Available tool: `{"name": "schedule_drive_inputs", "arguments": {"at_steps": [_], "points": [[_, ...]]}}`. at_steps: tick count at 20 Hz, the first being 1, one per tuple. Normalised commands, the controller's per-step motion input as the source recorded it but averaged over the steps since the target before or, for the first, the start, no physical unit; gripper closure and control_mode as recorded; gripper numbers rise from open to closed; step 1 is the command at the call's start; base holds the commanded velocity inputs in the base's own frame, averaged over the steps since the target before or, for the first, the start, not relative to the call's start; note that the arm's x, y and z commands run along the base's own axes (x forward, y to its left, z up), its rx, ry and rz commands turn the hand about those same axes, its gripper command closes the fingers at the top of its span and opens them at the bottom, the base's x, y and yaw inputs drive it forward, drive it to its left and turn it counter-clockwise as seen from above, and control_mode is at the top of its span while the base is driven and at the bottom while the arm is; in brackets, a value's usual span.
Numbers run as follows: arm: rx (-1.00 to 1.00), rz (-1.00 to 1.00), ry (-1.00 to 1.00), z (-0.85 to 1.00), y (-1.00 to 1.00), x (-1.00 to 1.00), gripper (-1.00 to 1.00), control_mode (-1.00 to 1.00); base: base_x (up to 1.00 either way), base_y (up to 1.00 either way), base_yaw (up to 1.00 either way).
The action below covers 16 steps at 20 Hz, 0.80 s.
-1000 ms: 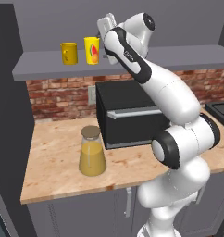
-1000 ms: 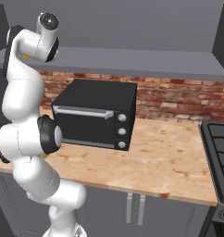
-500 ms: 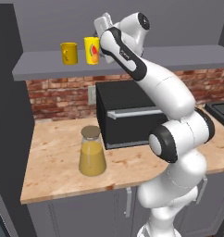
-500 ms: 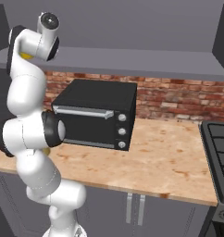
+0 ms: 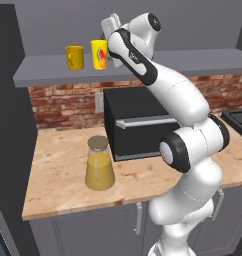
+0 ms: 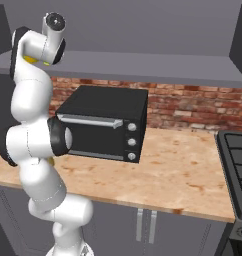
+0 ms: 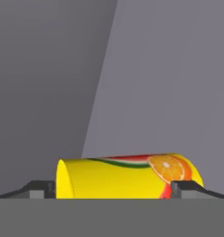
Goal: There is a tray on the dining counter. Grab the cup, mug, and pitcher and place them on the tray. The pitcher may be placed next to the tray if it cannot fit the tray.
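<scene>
— Closer to the cup [image 5: 99, 54] than a second ago, the end effector [image 5: 111, 35] reaches along the high grey shelf [image 5: 193, 61]. What stays hidden?

— Its fingertips [image 7: 40, 190], spread wide, flank the cup [image 7: 127, 178] in the hand view; contact cannot be made out. The white arm covers the cup's right edge from the left base camera.

— And the others?

— Mug [image 5: 74, 57] just left of the cup; pitcher [image 5: 99, 163] on the desk [image 5: 53, 185] below, beside the black oven [image 5: 135, 122].

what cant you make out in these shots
- cup: its lower side, cut off at the bottom of the hand view; whether the open tool touches it.
- mug: handle, too small in the left base view.
- pitcher: in the right base view, behind the arm.
- tray and dining counter: out of frame.
</scene>
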Motion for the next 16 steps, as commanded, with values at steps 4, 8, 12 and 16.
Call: {"name": "schedule_drive_inputs", "arguments": {"at_steps": [4, 8, 12, 16], "points": [[0.0, 0.0, 0.03, 0.0, 0.0, 0.05, -1.0, -1.0, 0.0, 0.0, 0.0], [0.0, 0.0, 0.08, 0.0, 0.0, 0.02, -1.0, -1.0, 0.0, 0.0, 0.0], [0.0, 0.0, 0.08, 0.0, 0.0, 0.03, -1.0, -1.0, 0.0, 0.0, 0.0], [0.0, 0.0, 0.09, 0.0, 0.0, 0.0, -1.0, -1.0, 0.0, 0.0, 0.0]]}}
